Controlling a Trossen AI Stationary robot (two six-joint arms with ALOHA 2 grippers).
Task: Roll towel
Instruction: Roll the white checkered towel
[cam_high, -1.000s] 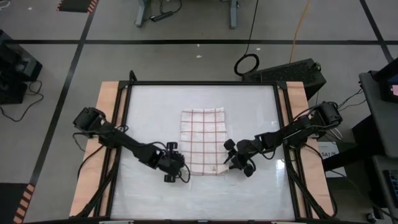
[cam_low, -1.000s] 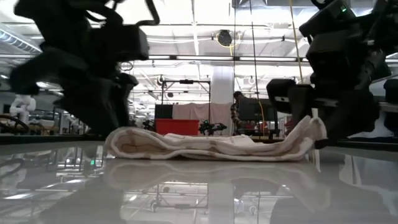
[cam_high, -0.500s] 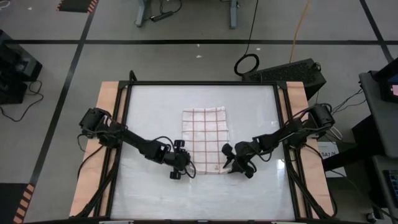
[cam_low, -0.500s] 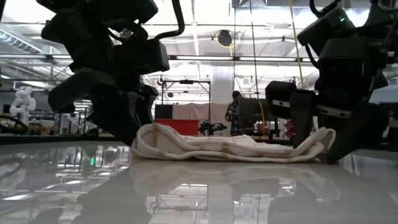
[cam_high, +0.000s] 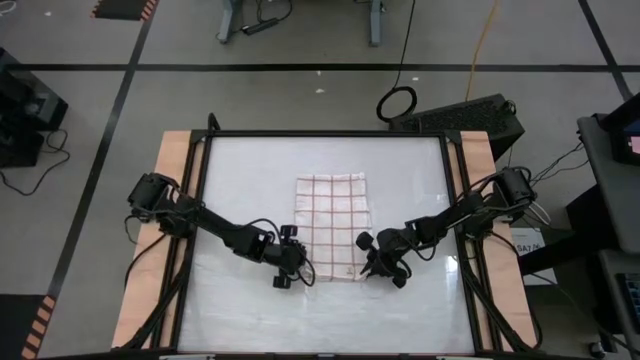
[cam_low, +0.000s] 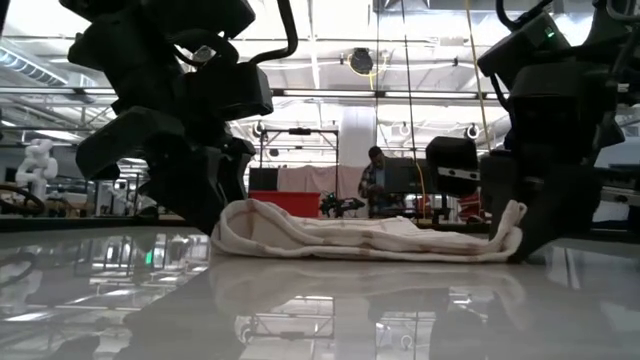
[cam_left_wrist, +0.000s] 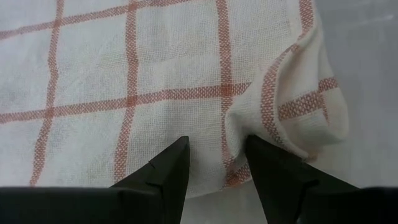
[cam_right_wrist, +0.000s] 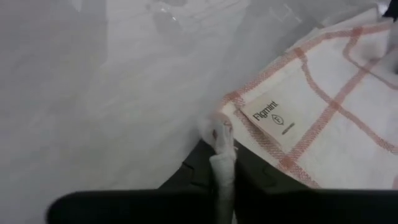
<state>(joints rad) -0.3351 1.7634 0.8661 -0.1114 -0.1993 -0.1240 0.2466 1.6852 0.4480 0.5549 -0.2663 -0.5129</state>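
You have the thin white cloth towel (cam_high: 331, 225) with red-brown grid lines lying mid-table on the glossy white tabletop (cam_high: 240, 170), its near edge bunched up. Your right gripper (cam_right_wrist: 224, 163) pinches the towel's near right corner tight between its fingers; the right wrist view shows the white label (cam_right_wrist: 273, 115) beside that fold. Your left gripper (cam_left_wrist: 217, 163) stands narrowly parted over the near left corner, one fingertip (cam_left_wrist: 264, 152) against a curled fold, nothing clamped.
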